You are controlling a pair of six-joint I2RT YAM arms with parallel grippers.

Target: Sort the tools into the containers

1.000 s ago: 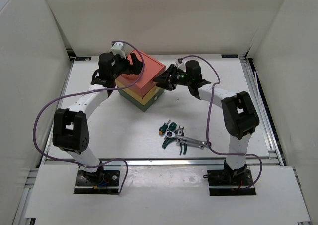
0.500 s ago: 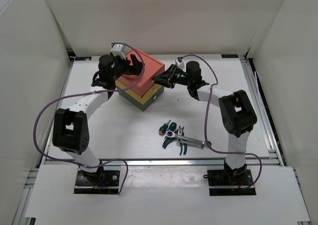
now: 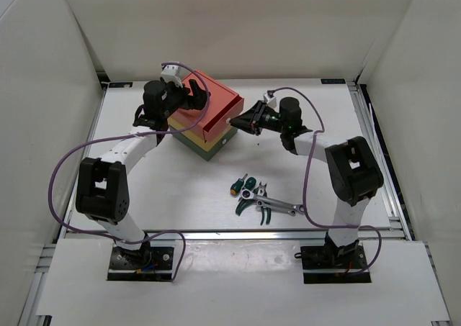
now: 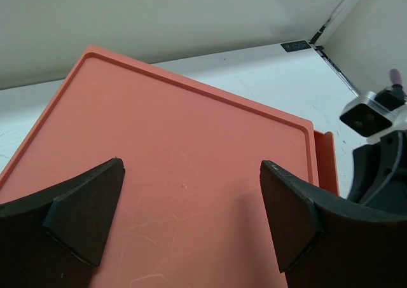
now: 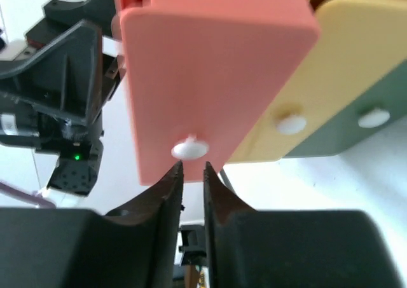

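R gripper (image 5: 191,168): black fingers (image 5: 166,196) nearly together, just off small white knob (image 5: 189,149) at front of salmon drawer (image 5: 210,72); drawer stands partly out of stack.
L gripper (image 4: 191,218): wedge-shaped pads (image 4: 82,212) spread wide over salmon top, nothing held; contact w/ lid cannot be told.
Stack, far-centre of table (image 3: 166,189): salmon over yellow box (image 5: 331,65) over dark green box (image 5: 356,135); smooth matte plastic, rounded edges, faint scratches on top, one white knob per front.
Tools, near-centre, well apart from stack and both grippers: silver ratchet wrench (image 3: 279,208) lying across green-handled pliers (image 3: 251,205); two stubby screwdrivers (image 3: 240,184) just beside.
Surrounds: white walls; purple cables (image 3: 72,153) looping from both arms.
Views: top cam alone shows tools; R wrist shows knobs, w/ L gripper's body behind the stack; L wrist shows pulled drawer's lip and R arm's cam beyond it.
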